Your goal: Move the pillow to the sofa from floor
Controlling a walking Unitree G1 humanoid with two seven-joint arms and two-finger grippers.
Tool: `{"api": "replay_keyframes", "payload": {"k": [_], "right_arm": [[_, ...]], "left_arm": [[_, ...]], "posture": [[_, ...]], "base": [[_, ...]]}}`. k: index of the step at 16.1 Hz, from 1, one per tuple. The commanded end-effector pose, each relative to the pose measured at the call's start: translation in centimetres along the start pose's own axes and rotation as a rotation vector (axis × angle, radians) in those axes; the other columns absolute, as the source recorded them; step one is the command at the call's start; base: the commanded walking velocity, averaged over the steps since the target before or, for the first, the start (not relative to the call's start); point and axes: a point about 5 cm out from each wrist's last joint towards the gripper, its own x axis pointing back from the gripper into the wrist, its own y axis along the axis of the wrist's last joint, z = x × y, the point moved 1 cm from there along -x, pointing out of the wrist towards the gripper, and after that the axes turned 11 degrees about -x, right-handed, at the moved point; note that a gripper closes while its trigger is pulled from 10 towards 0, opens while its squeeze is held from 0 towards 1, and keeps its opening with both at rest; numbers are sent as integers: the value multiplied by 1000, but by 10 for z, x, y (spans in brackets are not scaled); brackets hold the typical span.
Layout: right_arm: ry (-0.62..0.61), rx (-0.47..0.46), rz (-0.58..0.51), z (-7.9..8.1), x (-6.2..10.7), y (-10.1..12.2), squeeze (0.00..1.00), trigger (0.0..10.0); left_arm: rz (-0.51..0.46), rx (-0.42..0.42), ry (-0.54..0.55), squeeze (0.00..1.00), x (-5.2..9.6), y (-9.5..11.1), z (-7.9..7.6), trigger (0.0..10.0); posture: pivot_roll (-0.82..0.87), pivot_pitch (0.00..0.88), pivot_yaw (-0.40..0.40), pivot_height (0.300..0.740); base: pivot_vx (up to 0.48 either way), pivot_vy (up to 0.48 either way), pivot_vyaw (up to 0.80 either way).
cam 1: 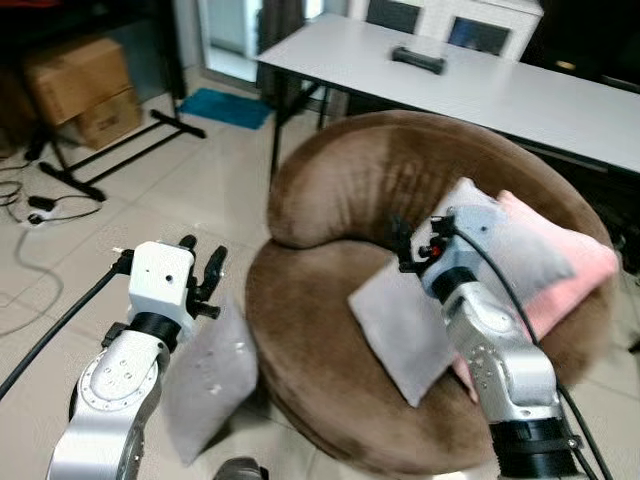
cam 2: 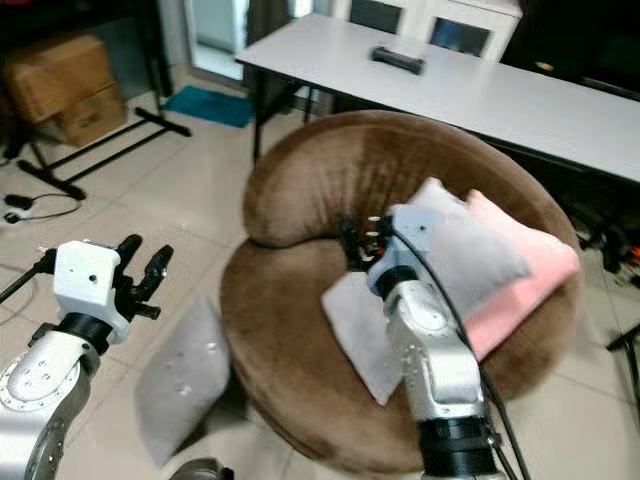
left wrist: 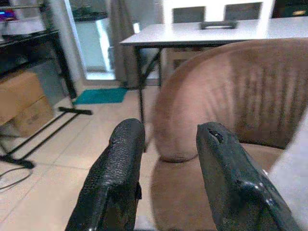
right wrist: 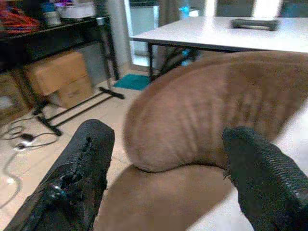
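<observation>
Left eye view: grey pillow (cam 1: 205, 385) on floor against sofa (cam 1: 330, 190); both grippers (cam 1: 203, 270) (cam 1: 412, 245) wide, empty; risk: corner-only pinch slips

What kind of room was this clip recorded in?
Probably a home living room: a round brown plush sofa holding grey and pink pillows, a long white table behind it, and cardboard boxes on the tiled floor.

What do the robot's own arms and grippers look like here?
Both arms are silver metal with speckled, rounded segments and black ring joints. The left gripper sits on a boxy white wrist housing; the right gripper on a greyer one with small red marks. Fingers are long, black and textured. A black cable trails from each wrist.
</observation>
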Motion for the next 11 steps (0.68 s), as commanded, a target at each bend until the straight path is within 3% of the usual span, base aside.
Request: {"api": "replay_keyframes", "payload": {"k": [1,7,11], "right_arm": [[-49,40,-17,-12,4,7,0,10000],[-74,76,34,-18,4,1,0,10000],[-60,4,39,-18,5,1,0,10000]], "left_arm": [[-15,-6,-20,0,-4,5,-5,10000],[-16,-5,-12,0,-6,5,-4,10000],[-16,-4,-12,0,-8,4,-4,10000]], "posture": [[135,0,-96,740],[136,0,-97,740],[134,0,-95,740]], "base": [[0,345,0],[0,342,0],[0,339,0]]}}
